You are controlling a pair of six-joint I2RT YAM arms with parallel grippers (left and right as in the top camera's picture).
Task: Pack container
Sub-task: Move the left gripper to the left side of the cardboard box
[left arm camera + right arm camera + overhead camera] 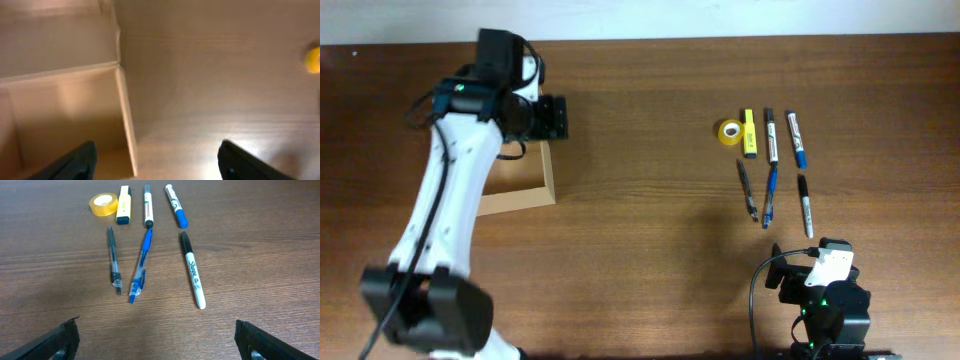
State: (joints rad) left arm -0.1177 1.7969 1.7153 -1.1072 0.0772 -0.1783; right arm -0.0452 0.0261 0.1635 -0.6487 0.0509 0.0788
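The tan cardboard container (525,196) lies open at the left, partly hidden under my left arm. In the left wrist view its side wall (125,115) runs between my fingers, and what shows of its inside is bare. My left gripper (558,118) is open and empty above the box's right wall (157,165). At the right lie a yellow tape roll (728,131), a yellow highlighter (749,133), a black-capped marker (771,137), a blue marker (796,138), a black pen (748,190), a blue pen (770,195) and a Sharpie (804,204). My right gripper (812,258) is open and empty (160,342), just short of them.
The wooden table (650,230) stretches bare between the box and the row of pens. In the right wrist view the Sharpie (192,270) and the blue pen (140,265) lie nearest my fingers. The tape roll shows at the right edge of the left wrist view (313,59).
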